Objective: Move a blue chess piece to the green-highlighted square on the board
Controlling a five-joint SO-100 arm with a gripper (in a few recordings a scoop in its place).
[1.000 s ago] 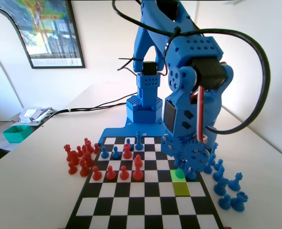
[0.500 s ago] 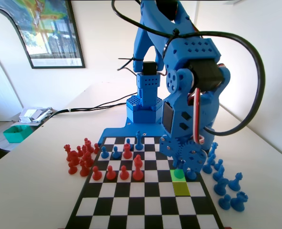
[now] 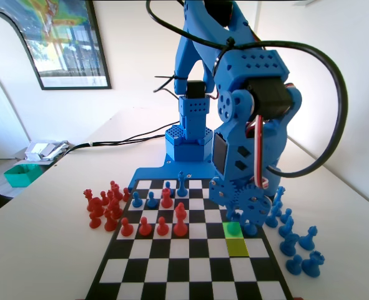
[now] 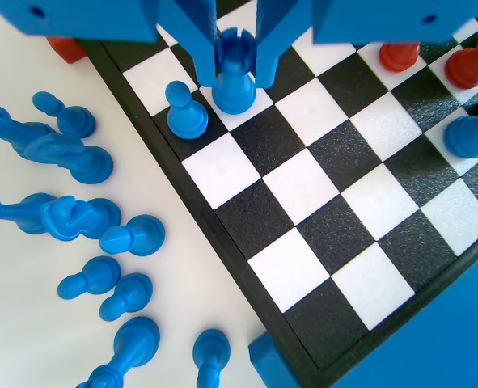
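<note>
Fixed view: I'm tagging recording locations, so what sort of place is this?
Probably a home or office room: a framed poster on a white wall, a white table, and a chess board.

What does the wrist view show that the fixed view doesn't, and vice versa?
Wrist view: the pincer jaws flank a blue notch-topped plastic piece, with a small blue ball-headed pawn beside it. Fixed view: the bright green-tinted square and a cluster of red plastic pieces off the board. Both: the black-and-white checkered board and spare blue pieces lying beside it.
</note>
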